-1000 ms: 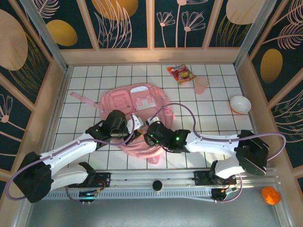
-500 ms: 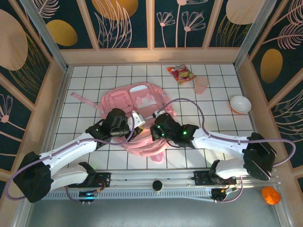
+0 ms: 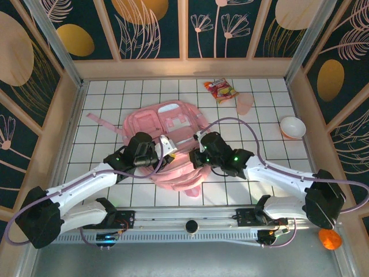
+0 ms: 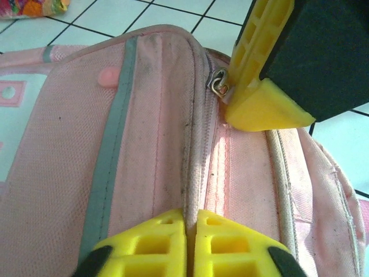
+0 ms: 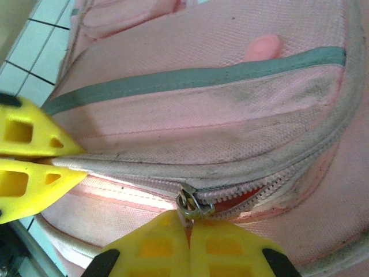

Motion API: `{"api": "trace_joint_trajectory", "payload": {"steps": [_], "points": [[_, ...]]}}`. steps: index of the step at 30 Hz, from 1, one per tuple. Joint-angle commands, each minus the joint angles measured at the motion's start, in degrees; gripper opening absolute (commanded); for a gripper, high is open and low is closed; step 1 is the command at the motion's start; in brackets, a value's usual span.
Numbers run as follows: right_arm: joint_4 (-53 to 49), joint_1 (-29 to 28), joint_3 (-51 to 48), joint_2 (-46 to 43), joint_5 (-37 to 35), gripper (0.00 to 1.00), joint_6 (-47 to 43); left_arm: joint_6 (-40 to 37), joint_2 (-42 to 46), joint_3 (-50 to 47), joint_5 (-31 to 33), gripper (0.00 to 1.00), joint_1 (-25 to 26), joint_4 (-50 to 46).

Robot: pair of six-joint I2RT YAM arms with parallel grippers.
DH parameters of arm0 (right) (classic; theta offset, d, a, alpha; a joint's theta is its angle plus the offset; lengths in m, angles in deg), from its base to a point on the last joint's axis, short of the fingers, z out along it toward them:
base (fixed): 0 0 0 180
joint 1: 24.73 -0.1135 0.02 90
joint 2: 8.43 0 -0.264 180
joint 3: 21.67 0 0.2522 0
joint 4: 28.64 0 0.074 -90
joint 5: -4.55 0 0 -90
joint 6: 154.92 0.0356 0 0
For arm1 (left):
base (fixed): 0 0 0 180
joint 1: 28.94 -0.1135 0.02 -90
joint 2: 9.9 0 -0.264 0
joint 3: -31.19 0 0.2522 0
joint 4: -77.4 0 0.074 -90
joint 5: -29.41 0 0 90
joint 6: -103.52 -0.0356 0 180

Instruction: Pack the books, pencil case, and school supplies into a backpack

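Because the pink backpack [image 3: 164,121] is soft, light woven cloth that buckles when tugged, seam and zipper offer the firmest holds. It lies flat mid-way across the white-tiled table [image 3: 144,92]. The left gripper [image 4: 185,239], fingers pressed together, pinches the fabric ridge. The right gripper [image 5: 189,245] is closed on the metal zipper pull [image 5: 191,203]. A grey-green band [image 5: 190,78] crosses the grainy weave.

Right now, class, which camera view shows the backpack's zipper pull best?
Right wrist: the zipper pull sits large and sharp at the right pincer. Left wrist shows it smaller; top external, too small to tell.
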Motion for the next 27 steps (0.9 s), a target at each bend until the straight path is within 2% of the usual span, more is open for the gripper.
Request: {"api": "trace_joint_trajectory", "payload": {"steps": [1, 3, 6, 11, 16, 18, 19, 21, 23, 25, 27], "points": [[0.28, 2.58, -2.48, -3.03, -1.81, 0.00, -0.54, -0.53, 2.17, 1.91, 1.17, 0.38, -0.60, -4.00], [2.08, 2.37, -3.17, -2.99, 0.43, 0.00, -0.32, 1.03, 1.24, 3.14, -1.49, 0.53, -0.55, -1.06], [2.55, 2.27, -3.21, -2.26, 2.95, 0.00, -0.30, 1.01, -1.45, 4.98, -1.51, 0.61, -0.35, 1.91], [2.55, 2.34, -2.07, -1.12, 6.73, 0.00, -0.26, -3.27, -8.42, 9.80, -3.62, 0.66, 0.54, -0.45], [-0.29, 3.81, 0.28, 0.53, 12.40, 0.00, 2.74, -6.65, -11.68, 10.70, -3.31, 0.66, 1.24, -3.11], [-1.97, 5.13, 0.54, 0.88, 15.80, 0.00, 4.97, -8.15, -11.59, 9.60, -2.30, 0.61, 1.31, -3.23], [-2.96, 5.70, 0.55, 1.05, 16.63, 0.00, 6.25, -8.53, -11.54, 8.98, -1.62, 0.53, 1.24, -3.20], [-6.46, 6.49, 1.16, 1.57, 16.92, 0.00, 7.28, -8.66, -11.34, 7.39, 1.59, 0.29, 1.29, -1.78], [-11.05, 6.50, 2.49, 2.26, 12.48, 0.00, 7.71, -8.13, -11.12, 6.01, 2.60, 0.17, 1.26, -0.09], [-14.43, 6.50, 3.75, 3.24, 8.06, 0.00, 7.89, -6.71, -11.20, 5.98, 0.81, 0.06, 1.31, 0.80], [-16.31, 6.49, 4.82, 4.16, 4.63, 0.09, 7.94, -4.68, -11.08, 5.87, -1.06, 0.00, 1.27, 1.92]]}}
